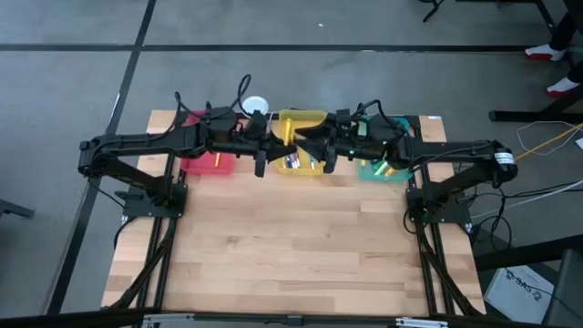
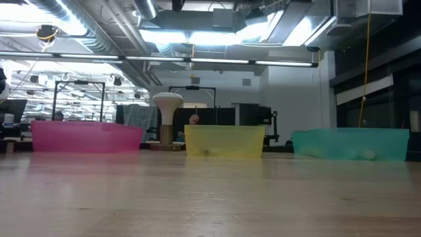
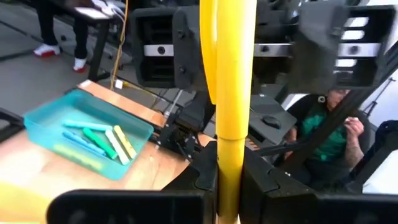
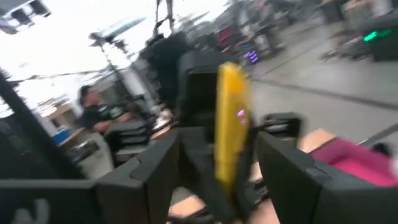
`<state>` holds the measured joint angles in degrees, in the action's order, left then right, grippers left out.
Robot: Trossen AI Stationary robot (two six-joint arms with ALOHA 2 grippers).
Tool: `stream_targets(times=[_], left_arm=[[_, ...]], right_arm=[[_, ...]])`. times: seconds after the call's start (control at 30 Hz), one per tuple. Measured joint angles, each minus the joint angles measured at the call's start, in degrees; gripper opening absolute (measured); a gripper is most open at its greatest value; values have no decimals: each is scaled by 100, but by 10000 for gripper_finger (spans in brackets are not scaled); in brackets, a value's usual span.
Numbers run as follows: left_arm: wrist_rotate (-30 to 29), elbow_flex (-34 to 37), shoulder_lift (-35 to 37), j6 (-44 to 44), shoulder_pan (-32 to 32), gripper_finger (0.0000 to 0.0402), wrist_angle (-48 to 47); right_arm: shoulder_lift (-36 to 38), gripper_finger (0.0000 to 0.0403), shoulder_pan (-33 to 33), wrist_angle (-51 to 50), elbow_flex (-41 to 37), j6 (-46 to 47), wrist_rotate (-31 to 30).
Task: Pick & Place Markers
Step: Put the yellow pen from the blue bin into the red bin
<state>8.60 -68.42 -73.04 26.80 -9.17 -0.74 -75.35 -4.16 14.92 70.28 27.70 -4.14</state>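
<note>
We find both arms reaching in from either side and meeting over the yellow tray [image 1: 301, 117] at the far edge of the counter [image 1: 291, 246]. Left claw [image 1: 273, 146] is closed tight on a yellow marker [image 3: 227, 93]; in left wrist view the marker stands upright between its fingers [image 3: 186, 186], filling the centre of the picture. Right claw [image 1: 321, 150] sits just opposite, v. near the left one. In right wrist view its fingers [image 4: 292, 174] stand apart on either side of the same yellow marker [image 4: 231, 124], w/ a gap showing each side, so we rate it open and not gripping.

Surroundings: three trays in a row along the far edge. Red tray [image 1: 208, 162] on the left, partly under the left arm; teal tray [image 1: 383, 169] on the right, partly under the right arm. Teal tray [image 3: 87, 134] holds several markers, green, blue and yellow-white, lying flat side by side. Some markers lie in the yellow tray too, mostly hidden by the claws from above; colours there we cannot tell for sure. A white-topped stand [image 2: 167, 115] sits behind, between red and yellow trays.

Obstructions: arms cover most of the tray row in high view. Low view shows the three trays and the white-topped stand; no claw in it, both are above its field. Tray walls are translucent, contents blurred.

A seated person in a green top [image 3: 333, 134] shows beyond the counter; another person's legs w/ red-white shoes [image 3: 59, 50] stand farther off.
</note>
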Motion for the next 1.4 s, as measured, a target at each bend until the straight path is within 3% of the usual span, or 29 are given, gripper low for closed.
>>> stream_targets(times=[0.2,0.33,0.5,0.87,1.4], left_arm=[[-204,-2,254,-132,-88,22,-288],[-728,-2,515,-254,-111,22,-814],[-1705,-2,866,-142,-109,22,-1896],[-3821,-2,1232,975,-170,22,-3908],[-3700,-2,1234,1057,-1239,22,-5272]], right_arm=[[241,208,-7,-554,0,-297,-942],[383,200,-4,-772,0,-414,-1005],[528,192,-4,-1151,0,-417,-993],[645,189,-4,-1443,0,-377,-980],[645,189,-4,-1618,0,-58,-688]])
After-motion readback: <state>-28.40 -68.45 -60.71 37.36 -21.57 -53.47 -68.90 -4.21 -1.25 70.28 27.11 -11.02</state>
